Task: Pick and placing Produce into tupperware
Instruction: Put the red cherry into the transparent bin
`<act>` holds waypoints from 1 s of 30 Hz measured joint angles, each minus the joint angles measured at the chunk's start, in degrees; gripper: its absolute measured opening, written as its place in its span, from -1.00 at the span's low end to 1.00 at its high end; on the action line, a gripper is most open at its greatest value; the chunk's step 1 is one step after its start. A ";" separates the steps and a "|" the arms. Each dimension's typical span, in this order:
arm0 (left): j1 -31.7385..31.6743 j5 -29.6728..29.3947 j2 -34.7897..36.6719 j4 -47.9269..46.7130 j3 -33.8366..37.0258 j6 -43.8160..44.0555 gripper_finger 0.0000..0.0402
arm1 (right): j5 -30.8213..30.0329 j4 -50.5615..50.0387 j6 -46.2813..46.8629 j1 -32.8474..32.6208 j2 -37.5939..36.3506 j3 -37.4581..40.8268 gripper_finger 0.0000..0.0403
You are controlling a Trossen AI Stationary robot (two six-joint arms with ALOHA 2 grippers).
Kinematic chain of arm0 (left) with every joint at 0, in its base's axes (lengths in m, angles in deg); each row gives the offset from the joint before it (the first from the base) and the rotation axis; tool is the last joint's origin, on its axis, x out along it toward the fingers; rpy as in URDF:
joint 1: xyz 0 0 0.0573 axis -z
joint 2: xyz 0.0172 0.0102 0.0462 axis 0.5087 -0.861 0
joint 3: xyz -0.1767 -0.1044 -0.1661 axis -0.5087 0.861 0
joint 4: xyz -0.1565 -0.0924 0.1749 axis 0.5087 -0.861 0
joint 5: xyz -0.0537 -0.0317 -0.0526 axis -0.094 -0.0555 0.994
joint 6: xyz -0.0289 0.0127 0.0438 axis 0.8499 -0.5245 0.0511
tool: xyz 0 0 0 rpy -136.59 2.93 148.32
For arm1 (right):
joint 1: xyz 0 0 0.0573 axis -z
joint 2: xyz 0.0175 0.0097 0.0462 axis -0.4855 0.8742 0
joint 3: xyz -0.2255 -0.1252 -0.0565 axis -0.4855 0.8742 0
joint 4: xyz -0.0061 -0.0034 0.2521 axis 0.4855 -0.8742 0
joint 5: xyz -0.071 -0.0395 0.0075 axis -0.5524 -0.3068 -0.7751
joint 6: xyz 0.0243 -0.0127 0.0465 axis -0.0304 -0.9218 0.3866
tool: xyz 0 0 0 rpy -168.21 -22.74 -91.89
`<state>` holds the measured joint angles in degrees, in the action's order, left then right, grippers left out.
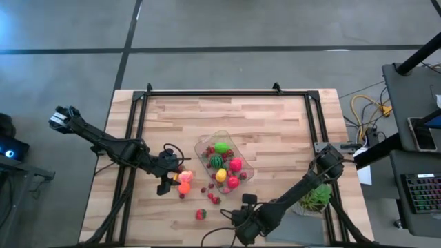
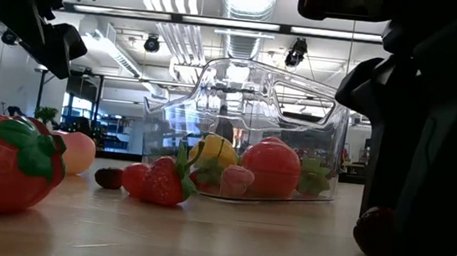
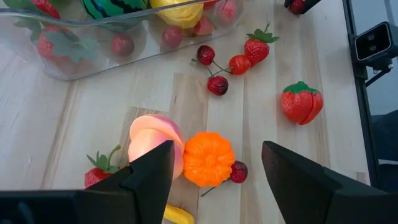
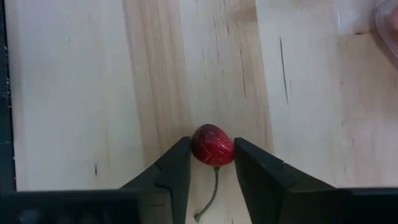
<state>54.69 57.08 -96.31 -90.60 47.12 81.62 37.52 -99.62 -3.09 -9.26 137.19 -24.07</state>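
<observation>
The clear tupperware stands mid-table and holds a green fruit, a small watermelon, a yellow fruit and red ones. Loose produce lies on the wood toward the near edge: a peach, an orange, cherries and strawberries. My left gripper hovers open over the orange and peach, just left of the tub. My right gripper is near the table's near edge, shut on a dark red cherry. My right gripper pinches the cherry's round body between its two fingertips, one on each side, coming from above and pointing down. The stem trails back between the fingers. In the low view the cherry sits low at the tabletop; whether it is lifted clear I cannot tell.
A black frame rail runs around the wooden table. A potted green plant stands at the right near corner, beside a grey cloth. One strawberry lies alone near the near edge. Bare wood stretches across the far half.
</observation>
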 joint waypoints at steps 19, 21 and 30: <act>0.00 0.02 0.02 -0.06 0.00 -0.02 0.14 | -5.52 -10.71 2.34 2.51 -9.26 -1.88 -0.65; 0.00 0.01 0.02 -0.04 0.00 -0.02 0.14 | -9.72 -14.58 2.38 3.54 -13.02 -1.88 -0.64; 0.00 -0.63 0.04 0.15 0.00 0.68 0.14 | -7.89 -14.28 -1.85 17.44 -22.38 -1.52 -0.53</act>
<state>54.69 56.45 -96.26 -90.44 47.12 82.30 29.63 -113.89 -4.94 8.19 114.81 -25.59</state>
